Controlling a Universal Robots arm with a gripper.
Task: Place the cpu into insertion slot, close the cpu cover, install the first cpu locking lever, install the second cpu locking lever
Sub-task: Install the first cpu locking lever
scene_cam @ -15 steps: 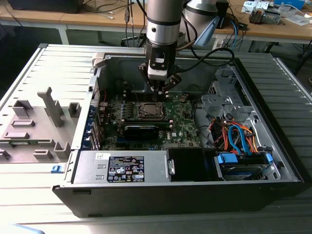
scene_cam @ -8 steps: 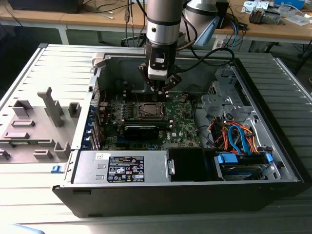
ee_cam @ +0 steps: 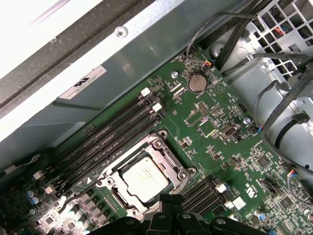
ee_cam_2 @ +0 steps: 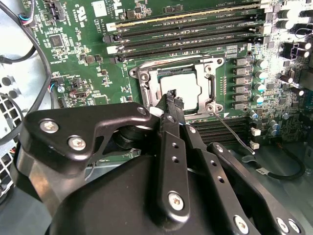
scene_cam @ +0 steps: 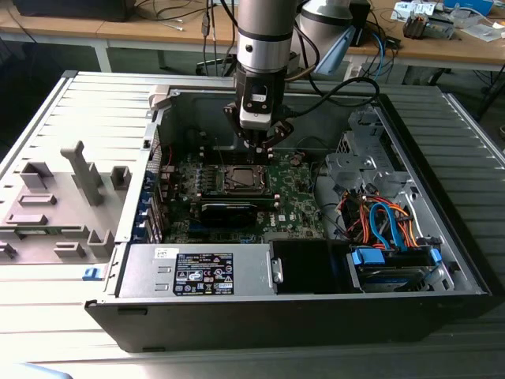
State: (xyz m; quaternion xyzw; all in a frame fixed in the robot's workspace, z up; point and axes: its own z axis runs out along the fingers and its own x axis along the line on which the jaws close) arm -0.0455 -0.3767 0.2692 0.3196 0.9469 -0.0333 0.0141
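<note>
Since the cpu (ee_cam: 145, 179) already sits flat in the insertion slot (ee_cam: 182, 172) with the cpu cover (ee_cam_2: 146, 81) down around it, the hand (ee_cam_2: 172, 98) hovers just above the socket edge, fingers pressed together, empty, likely for lever work.

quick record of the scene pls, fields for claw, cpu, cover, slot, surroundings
claw: fingers together, holding nothing, tips just over the socket's edge
cpu: seated flat in the insertion slot, silver top showing
cpu cover: closed down around the chip
memory slots: long black rows beside the socket
computer case: open, lying on its side, claw above the motherboard
</note>
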